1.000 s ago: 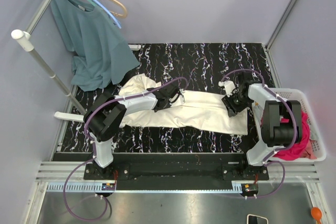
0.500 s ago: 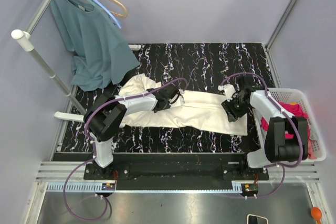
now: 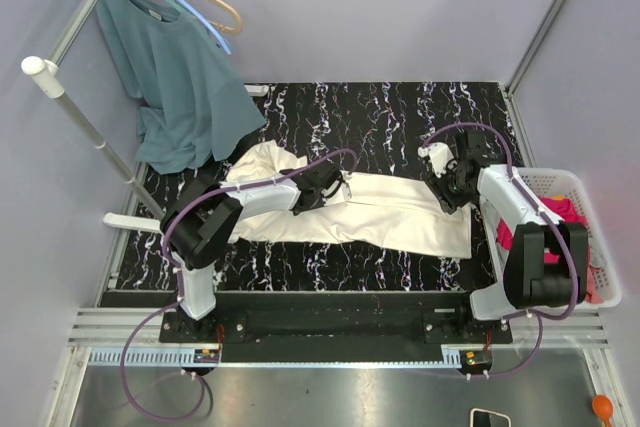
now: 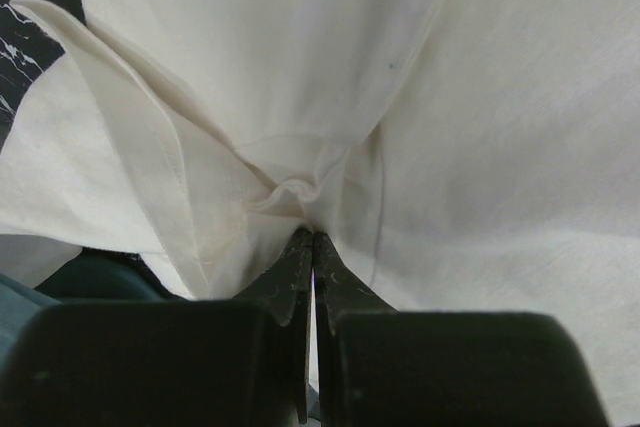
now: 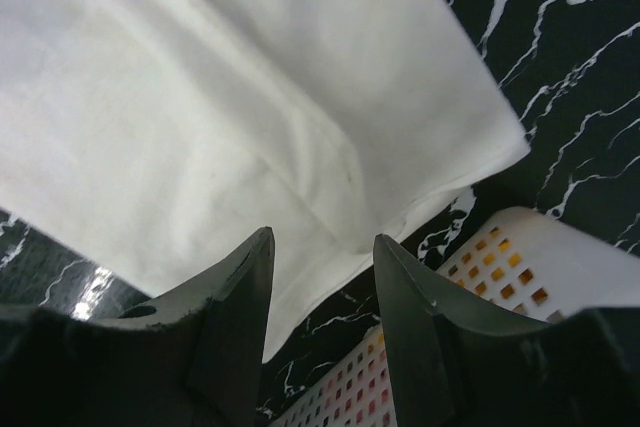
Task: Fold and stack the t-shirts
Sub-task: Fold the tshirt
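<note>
Shirt axis: cream t-shirt is lying on the table, its long side running left to right between the arms.
Left gripper: is pinching a gathered fold in the shirt's left half, jaws clamped together.
Right gripper: is hovering spread apart over the shirt's right end, nearer that corner.
Pink t-shirt: is sitting in the basket, apart.
</note>
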### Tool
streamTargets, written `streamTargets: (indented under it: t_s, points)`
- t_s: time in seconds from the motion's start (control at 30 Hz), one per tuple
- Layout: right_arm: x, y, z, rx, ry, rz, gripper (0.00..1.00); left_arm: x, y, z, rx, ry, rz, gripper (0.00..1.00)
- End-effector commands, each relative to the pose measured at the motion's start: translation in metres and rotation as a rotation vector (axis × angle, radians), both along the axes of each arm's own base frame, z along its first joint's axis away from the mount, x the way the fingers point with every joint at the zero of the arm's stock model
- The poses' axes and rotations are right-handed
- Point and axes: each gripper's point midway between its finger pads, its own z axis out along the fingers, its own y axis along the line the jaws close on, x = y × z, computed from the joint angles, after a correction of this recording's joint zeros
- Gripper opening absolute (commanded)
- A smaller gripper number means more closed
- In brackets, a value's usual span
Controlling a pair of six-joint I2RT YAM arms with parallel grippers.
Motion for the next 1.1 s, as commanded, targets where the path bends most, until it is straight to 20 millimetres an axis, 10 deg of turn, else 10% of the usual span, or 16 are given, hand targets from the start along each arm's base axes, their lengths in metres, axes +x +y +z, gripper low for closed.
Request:
streamTargets:
  t_s: [0.0, 0.47, 1.07]
  points:
    - [0.044, -0.008, 0.010, -0.065, -0.119, -0.004, 0.54, 0.009, -0.003, 0.006, 0.006, -0.049, -0.002, 0.00]
    - [0.069, -0.015, -0.014, -0.112, -0.109, 0.018, 0.54, 0.010, -0.002, 0.003, 0.015, -0.055, -0.003, 0.00]
    - [0.021, -0.009, -0.033, -0.071, -0.022, 0.028, 0.54, 0.007, 0.002, -0.001, 0.026, -0.051, -0.004, 0.00]
